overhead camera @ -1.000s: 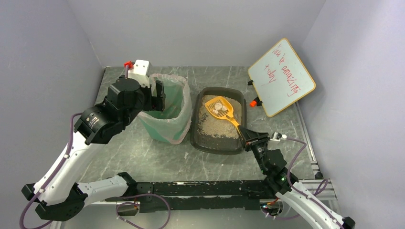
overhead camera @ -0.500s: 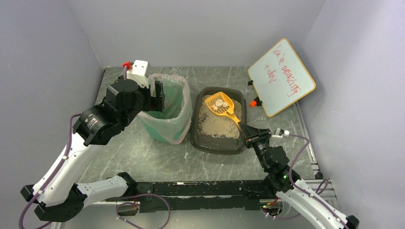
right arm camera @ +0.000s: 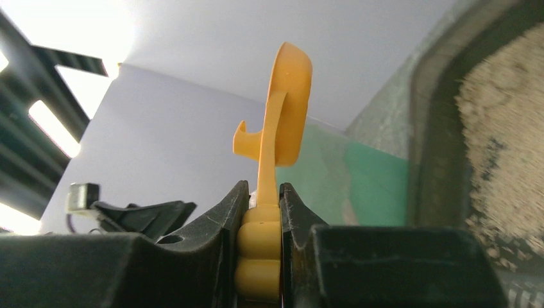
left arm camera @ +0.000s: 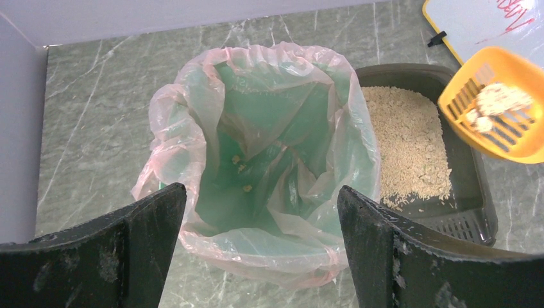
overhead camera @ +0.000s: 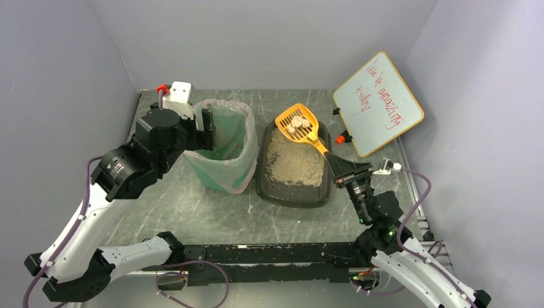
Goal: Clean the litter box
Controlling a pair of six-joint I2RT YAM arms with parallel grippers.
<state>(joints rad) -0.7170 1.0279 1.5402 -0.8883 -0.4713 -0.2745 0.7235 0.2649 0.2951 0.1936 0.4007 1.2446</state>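
Where the two arms rise from the bottom edge of the overhead view, the right gripper stands lower right of centre. Its jaws are pressed together on the handle of the orange slotted scoop.

Just left of it, mid-frame, the litter box sits on the grey marbled table. It is a dark tray holding a bed of beige litter that thins out toward its near end. The scoop's head hangs above the box's far end, carrying a few pale clumps.

Left of the box, close beside it, stands the green bin, its clear bag liner folded over the rim. A few small bits lie at the bottom of the bag. The left gripper hovers over the bin's left rim, jaws spread wide, holding nothing.

Farthest back, upper right, a whiteboard with red writing is propped at a tilt.
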